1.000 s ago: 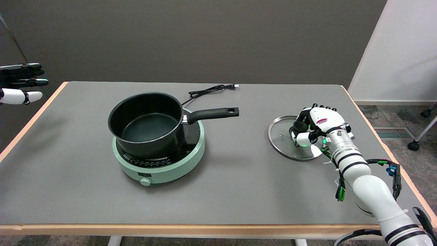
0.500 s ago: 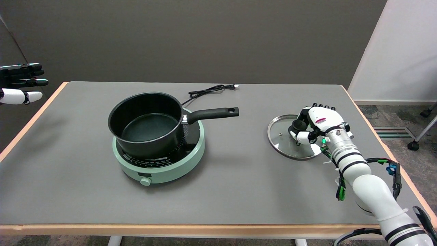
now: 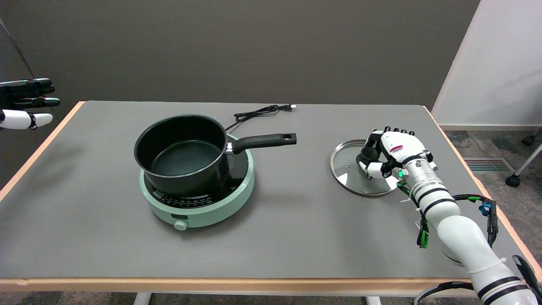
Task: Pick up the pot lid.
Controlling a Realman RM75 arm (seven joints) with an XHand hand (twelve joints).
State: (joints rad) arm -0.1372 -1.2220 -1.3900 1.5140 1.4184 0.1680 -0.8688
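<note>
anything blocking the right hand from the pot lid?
Nothing visible. The right hand already grips the black knob on the pot lid, which sits on the table's right side, well apart from the pot and cooker.

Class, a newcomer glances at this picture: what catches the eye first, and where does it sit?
The black pot on its mint-green hotplate, left of the table's middle, draws the eye first. At the right, the right hand grips the knob of the glass pot lid.
</note>
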